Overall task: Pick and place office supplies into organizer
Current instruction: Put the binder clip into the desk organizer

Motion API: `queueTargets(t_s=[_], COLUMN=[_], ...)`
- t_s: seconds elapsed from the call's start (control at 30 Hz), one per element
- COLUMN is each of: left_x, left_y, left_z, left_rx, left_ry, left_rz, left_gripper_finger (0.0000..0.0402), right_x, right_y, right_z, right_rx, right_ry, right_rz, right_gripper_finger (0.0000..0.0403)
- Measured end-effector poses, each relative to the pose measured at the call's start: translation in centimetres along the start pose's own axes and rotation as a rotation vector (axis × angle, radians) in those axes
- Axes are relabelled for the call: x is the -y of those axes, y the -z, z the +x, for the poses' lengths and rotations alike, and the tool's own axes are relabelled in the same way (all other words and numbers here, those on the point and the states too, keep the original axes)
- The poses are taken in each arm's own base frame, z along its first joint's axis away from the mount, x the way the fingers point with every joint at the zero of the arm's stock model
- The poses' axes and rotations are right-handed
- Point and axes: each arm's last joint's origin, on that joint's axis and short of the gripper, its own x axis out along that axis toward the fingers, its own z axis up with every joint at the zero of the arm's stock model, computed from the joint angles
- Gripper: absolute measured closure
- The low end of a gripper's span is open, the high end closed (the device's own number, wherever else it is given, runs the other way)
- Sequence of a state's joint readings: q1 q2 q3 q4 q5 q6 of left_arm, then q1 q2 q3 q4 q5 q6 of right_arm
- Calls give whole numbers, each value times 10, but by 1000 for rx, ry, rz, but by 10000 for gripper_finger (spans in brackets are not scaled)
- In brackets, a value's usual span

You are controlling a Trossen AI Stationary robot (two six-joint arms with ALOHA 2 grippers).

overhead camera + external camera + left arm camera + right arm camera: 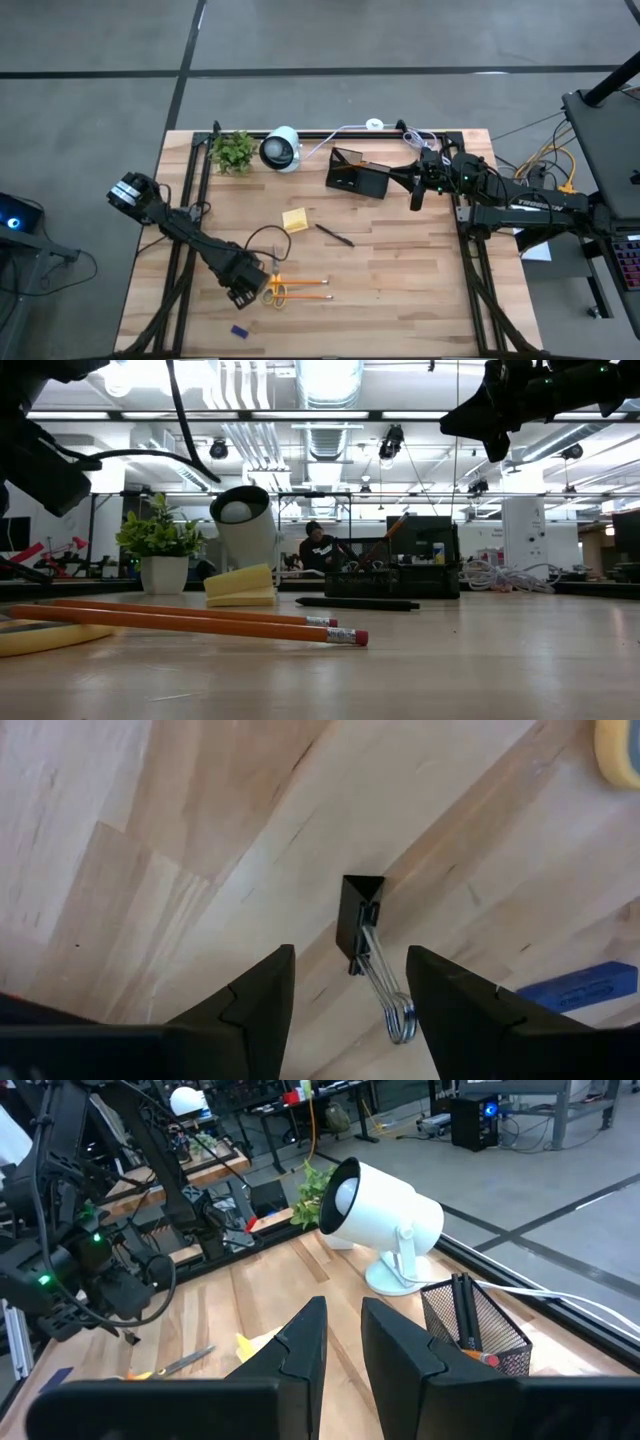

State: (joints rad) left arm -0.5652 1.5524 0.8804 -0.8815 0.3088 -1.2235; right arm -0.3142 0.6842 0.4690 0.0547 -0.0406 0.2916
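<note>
My left gripper (243, 292) (348, 995) is open and points down at the table near its near-left part. A small black binder clip (360, 912) lies flat between its fingers, which do not touch it; the clip's wire loops (392, 1005) point toward me. Yellow-handled scissors (275, 292), two orange pencils (303, 283) (200, 622) and a blue piece (238, 330) (590, 982) lie close by. The yellow sticky pad (295, 220) and a black pen (335, 236) lie mid-table. My right gripper (415, 197) (343, 1345), narrowly open and empty, hovers beside the black mesh organizer (358, 173) (475, 1325), which has pens in it.
A potted plant (233, 150) and a white round lamp (282, 148) (385, 1210) stand at the far edge, left of the organizer, with a white cable (350, 128) behind. Black frame rails (190, 190) run along the table's left and right sides. A person sits far back in the room (318, 550).
</note>
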Motion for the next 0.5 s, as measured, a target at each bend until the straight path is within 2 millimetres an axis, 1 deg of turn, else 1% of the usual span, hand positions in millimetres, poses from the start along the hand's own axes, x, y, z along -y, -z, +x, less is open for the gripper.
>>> queueTargets(t_s=[0.3,0.4,0.5], left_x=[1,1,1], left_y=[-1,-1,-1], left_z=[1,1,1], left_rx=[6,7,8], left_ry=[13,13,15], left_rz=[4,11,12], left_gripper_finger=[228,247,278], right_x=[0,0,0], right_y=[0,0,0], right_z=[0,0,0], right_rx=[1,1,1], right_ry=[0,0,0], right_rz=[0,-2,-3], right_gripper_finger=[346,346,346])
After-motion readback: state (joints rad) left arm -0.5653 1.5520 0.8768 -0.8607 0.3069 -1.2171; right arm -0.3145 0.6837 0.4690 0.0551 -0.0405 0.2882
